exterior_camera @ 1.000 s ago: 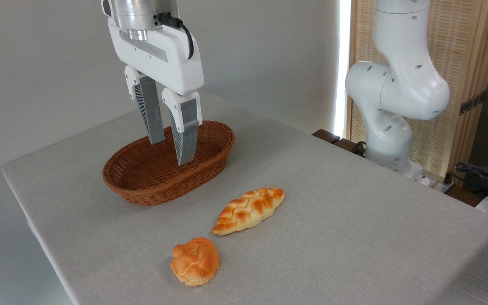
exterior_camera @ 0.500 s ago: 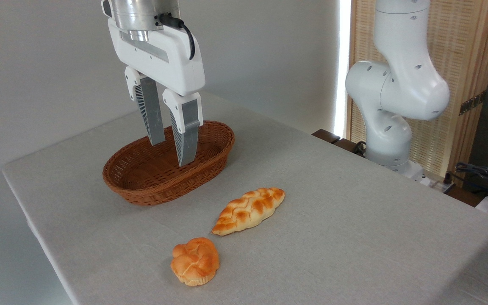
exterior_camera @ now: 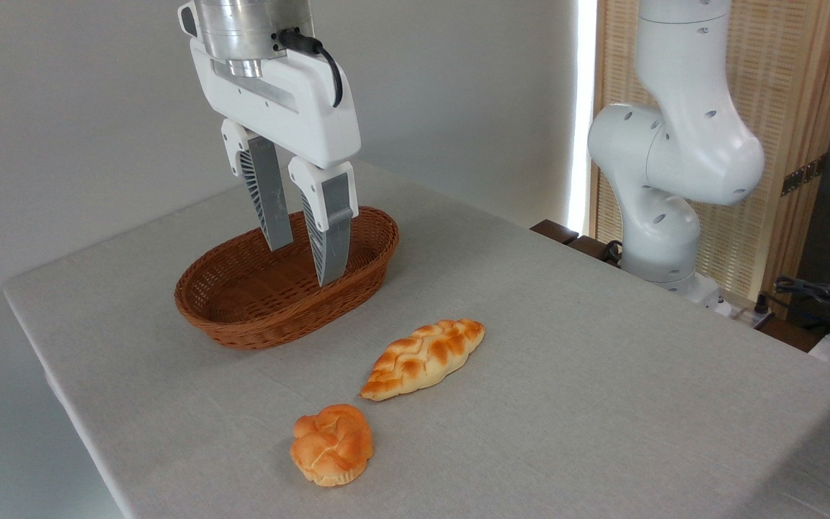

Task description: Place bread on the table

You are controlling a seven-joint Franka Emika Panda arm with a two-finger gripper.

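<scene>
- From the fixed camera, the only view on offer: the gripper (exterior_camera: 306, 256) hangs over the wicker basket (exterior_camera: 256, 326), its two grey fingers (exterior_camera: 332, 234) spread apart with nothing between them; released, then, and empty.
- The basket looks bare inside, though its near wall hides part of the floor, so I would not swear to that.
- The bread (exterior_camera: 423, 357) lies flat on the table (exterior_camera: 602, 404), out on the grey cloth in front of the basket and clear of it; judged from how things lie, the task does not look done yet.
- The round bun (exterior_camera: 332, 442) sits nearer the front edge, just beside the loaf's tapered end but not touching it.
- On handling, I'd guess the loaf is light and somewhat soft, its glazed plaits perhaps a little slick; a hold across the thick middle, jaws set crosswise to its length, seems safest; the thin ends would likely slip or crush.
- Against the frame half a second back, the gripper has shifted a little to the right and slightly lower in the picture, the finger gap much the same; bread, bun and basket have not stirred.
</scene>
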